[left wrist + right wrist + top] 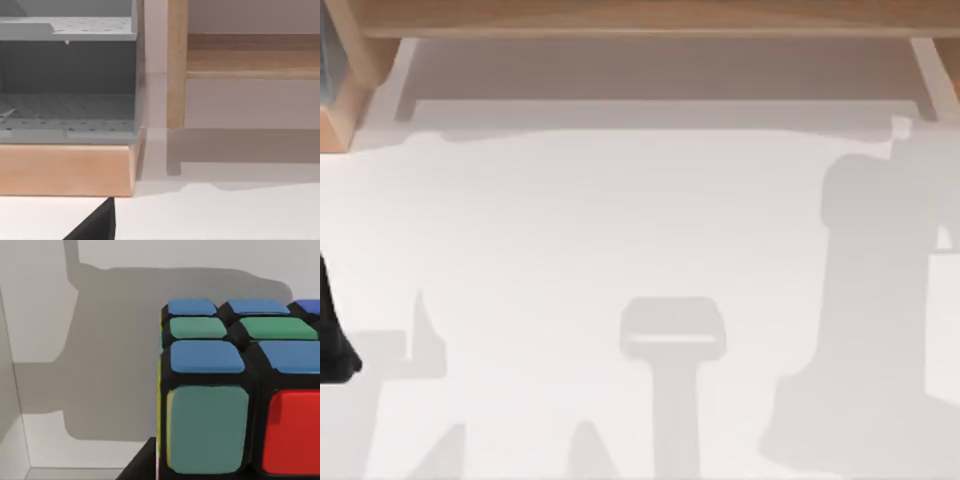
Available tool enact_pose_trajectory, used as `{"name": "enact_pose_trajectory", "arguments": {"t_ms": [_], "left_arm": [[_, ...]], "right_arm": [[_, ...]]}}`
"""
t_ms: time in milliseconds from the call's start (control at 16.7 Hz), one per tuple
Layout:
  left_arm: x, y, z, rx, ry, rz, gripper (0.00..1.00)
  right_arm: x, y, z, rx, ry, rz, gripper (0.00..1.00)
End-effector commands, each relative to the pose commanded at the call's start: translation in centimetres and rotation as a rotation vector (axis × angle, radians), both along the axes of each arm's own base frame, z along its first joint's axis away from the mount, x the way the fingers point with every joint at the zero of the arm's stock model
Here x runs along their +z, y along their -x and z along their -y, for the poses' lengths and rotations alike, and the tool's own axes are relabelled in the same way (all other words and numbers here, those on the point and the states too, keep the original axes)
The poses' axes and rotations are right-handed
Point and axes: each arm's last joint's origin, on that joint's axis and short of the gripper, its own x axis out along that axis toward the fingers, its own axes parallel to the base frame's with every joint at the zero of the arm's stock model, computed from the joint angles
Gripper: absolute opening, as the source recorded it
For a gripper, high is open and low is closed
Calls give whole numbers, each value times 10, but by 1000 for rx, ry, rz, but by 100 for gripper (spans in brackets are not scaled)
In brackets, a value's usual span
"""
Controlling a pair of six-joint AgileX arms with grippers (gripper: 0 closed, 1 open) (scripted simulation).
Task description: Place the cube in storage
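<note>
Item: puzzle cube [240, 390], blue, green and red stickers on a black grid, close before the right wrist camera, over the white table [620, 220]. Right gripper: grasp state cannot be told. Left arm [332, 335]: at the table's left edge, near the wooden shelf unit [65, 167]. Risk, as a judgement: an insecure hold lets the cube drop short of storage.

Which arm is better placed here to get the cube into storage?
Probably the right. Its wrist view has the cube close up, while the left wrist view faces the wooden storage unit with no cube near.
</note>
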Motion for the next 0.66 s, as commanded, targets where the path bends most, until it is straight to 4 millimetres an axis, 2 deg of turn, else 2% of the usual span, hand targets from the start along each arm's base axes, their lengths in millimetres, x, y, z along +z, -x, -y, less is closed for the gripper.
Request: {"name": "enact_pose_trajectory", "arguments": {"t_ms": [300,660], "left_arm": [[0,0,0,0,0,0,100],[0,0,0,0,0,0,100]], "right_arm": [[0,0,0,0,0,0,98],[0,0,0,0,0,0,100]]}}
